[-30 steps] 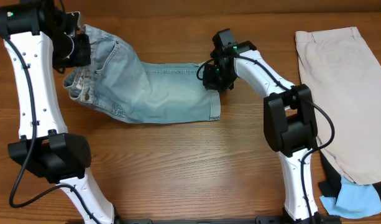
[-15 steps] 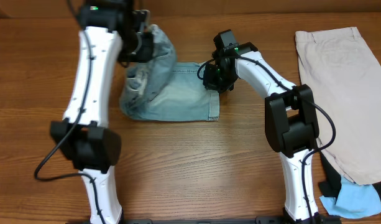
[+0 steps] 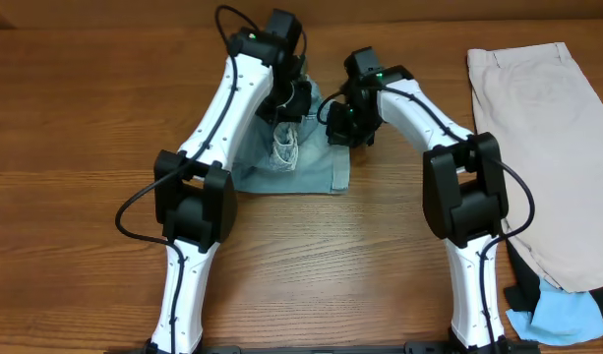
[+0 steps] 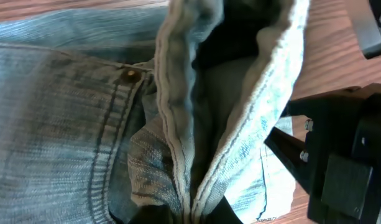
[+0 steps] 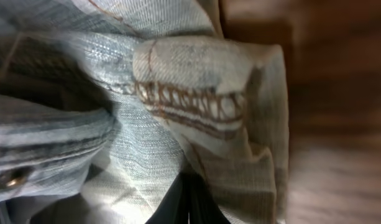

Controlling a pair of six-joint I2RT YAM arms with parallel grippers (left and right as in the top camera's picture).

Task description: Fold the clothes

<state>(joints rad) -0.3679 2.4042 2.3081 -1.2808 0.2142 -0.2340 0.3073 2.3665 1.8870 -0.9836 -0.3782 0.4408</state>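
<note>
Wooden table (image 3: pixel 85 118) carries the denim shorts (image 3: pixel 301 175) at its middle rear, doubled over on themselves. Left gripper (image 3: pixel 289 103) clenches the waistband (a rivet shows), and right gripper (image 3: pixel 342 123) pinches the cuffed hem just beside it. Beige shorts (image 3: pixel 547 128) lie well apart at the right edge, near a black garment (image 3: pixel 519 293) and a pale-blue garment (image 3: pixel 567 317).

The overhead camera faces straight down from well above, taking in a wide stretch of bench (image 3: pixel 75 226) with the left arm (image 3: pixel 222 108) and right arm (image 3: pixel 419 113). Each wrist camera is pressed close against the denim shorts (image 4: pixel 66 124), which all three views share.
</note>
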